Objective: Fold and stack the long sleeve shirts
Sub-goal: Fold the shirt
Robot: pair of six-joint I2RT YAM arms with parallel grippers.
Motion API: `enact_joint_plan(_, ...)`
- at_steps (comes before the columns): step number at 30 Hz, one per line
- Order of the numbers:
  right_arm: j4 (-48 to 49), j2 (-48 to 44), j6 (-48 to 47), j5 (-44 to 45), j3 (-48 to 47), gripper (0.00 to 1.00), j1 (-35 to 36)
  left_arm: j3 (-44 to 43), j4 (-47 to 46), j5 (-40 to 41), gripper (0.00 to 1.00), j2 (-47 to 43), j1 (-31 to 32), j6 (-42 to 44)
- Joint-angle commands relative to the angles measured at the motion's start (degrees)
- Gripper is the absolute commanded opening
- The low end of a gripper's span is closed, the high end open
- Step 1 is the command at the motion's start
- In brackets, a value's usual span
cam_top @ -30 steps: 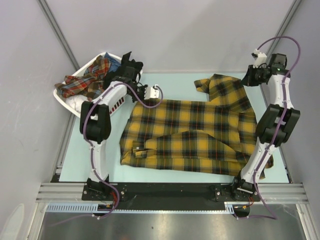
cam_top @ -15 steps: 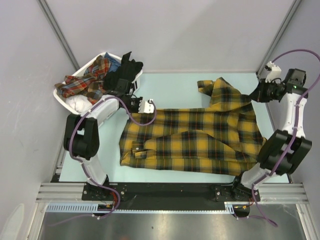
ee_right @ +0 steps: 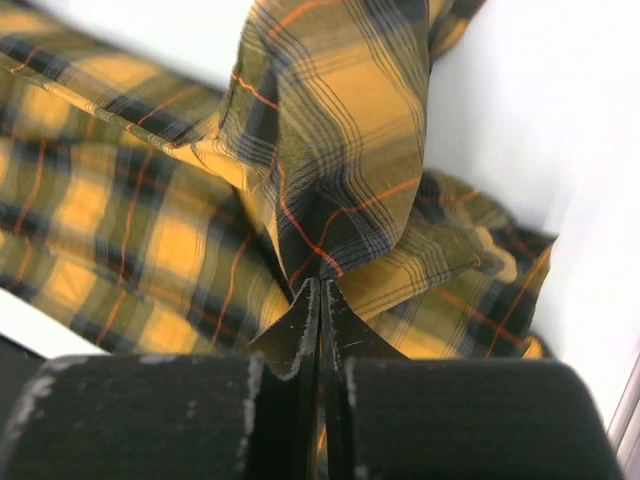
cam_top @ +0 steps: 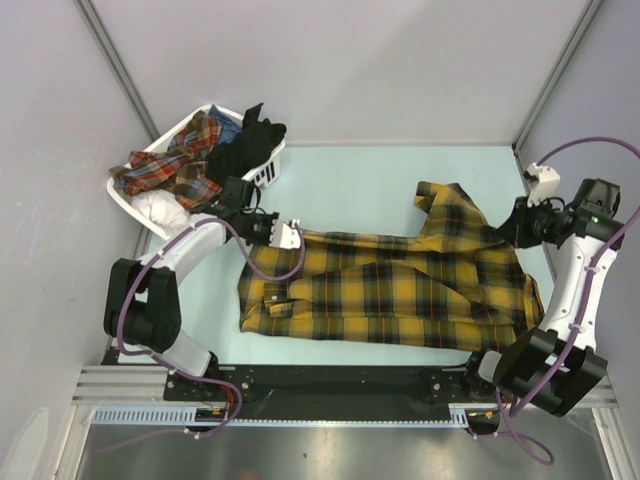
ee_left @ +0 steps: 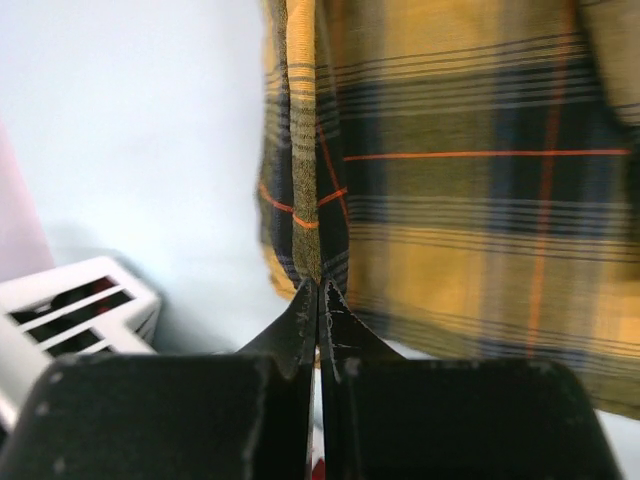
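The top view looks down from behind the arm bases over the whole desk (cam_top: 350,180). The wrist views look close along the left fingers (ee_left: 296,325) and right fingers (ee_right: 300,322) onto the plaid shirt (cam_top: 400,290), shared by all three.

White slatted basket (cam_top: 263,172) is set at the far left corner of the pale table (cam_top: 350,190); a metal rail (cam_top: 110,383) is fixed along the near edge.

L arm (cam_top: 185,250): elbow bent out at near left, forearm angled far-right. L pincer (ee_left: 318,292) squeezed tight on plaid shirt (cam_top: 400,290) edge. R arm (cam_top: 572,290) stands at right, wrist turned left. R pincer (ee_right: 320,288) clamped on shirt fold.
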State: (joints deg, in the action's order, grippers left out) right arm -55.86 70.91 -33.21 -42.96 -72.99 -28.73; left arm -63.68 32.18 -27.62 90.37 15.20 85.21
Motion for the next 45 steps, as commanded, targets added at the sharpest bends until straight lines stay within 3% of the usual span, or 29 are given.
enact_joint_plan(1, -4.08, -2.27, -7.2, 0.24, 3.81, 0.0, -2.55, 5.31, 1.21, -0.33, 0.0, -3.62, 1.85, 2.94)
enact_joint_plan(9, -6.9, -4.55, -13.72, 1.3, 13.48, 0.0, -4.41, 10.15, 0.86, 2.3, 0.01, -0.81, 1.94, 3.65)
enact_joint_plan(17, -9.63, -6.57, -18.29, 2.44, 20.16, 0.0, -0.1, 9.37, 4.64, 2.13, 0.26, -2.38, 1.94, 3.82)
enact_joint_plan(21, -10.67, -5.44, -21.01, 4.11, 18.95, 0.0, 1.39, 7.44, 6.31, 1.25, 0.4, -4.32, 1.94, 2.25)
enact_joint_plan(22, -11.37, -4.74, -21.63, 4.63, 18.07, 0.03, 1.57, 6.73, 6.92, 1.08, 0.45, -4.58, 1.94, 1.28)
enact_joint_plan(23, -12.51, -3.95, -22.94, 4.73, 16.93, 0.21, 1.57, 5.25, 7.19, 0.29, 0.47, -4.93, 1.85, 0.58)
enact_joint_plan(25, -16.29, -1.49, -25.22, 5.51, 12.54, 0.42, 1.57, 3.22, 8.24, -1.2, 0.53, -5.81, 1.5, -1.78)
enact_joint_plan(26, -17.17, -0.79, -25.67, 5.61, 10.78, 0.59, 1.49, 0.95, 8.42, -2.95, 0.56, -6.16, 1.15, -2.85)
enact_joint_plan(27, -19.18, 0.96, -26.46, 4.21, 9.02, 0.69, 0.79, -0.03, 8.68, -3.93, 0.58, -6.52, 1.06, -3.64)
enact_joint_plan(28, -19.46, 1.76, -26.47, 3.24, 5.18, 0.78, 0.52, -1.0, 8.77, -4.72, 0.67, -6.95, 1.06, -5.65)
enact_joint_plan(29, -16.86, 2.47, -24.29, 2.28, 3.75, 0.82, 0.52, -3.1, 8.69, -6.64, 0.69, -7.13, 1.06, -6.8)
enact_joint_plan(30, -14.83, 4.39, -21.31, 0.44, 2.25, 0.84, 0.69, -4.07, 8.42, -7.62, 0.85, -7.14, 1.06, -9.07)
enact_joint_plan(34, -2.53, 10.53, -6.54, -0.37, -3.02, 0.86, 5.94, -7.42, 0.99, -9.91, 0.98, -6.96, 1.32, -19.09)
enact_joint_plan(39, 17.07, 20.47, 14.64, 5.4, -6.98, 0.87, 12.9, -6.99, -10.46, -6.06, 0.99, -7.14, 1.85, -28.85)
enact_joint_plan(43, 23.76, 29.88, 21.07, 13.93, -14.09, 0.93, 18.52, -6.72, -14.78, -1.31, 0.99, -6.35, 2.11, -32.03)
enact_joint_plan(45, 25.62, 36.29, 22.75, 23.91, -19.98, 0.93, 22.83, -6.2, -15.66, -0.07, 0.99, -5.91, 2.11, -33.61)
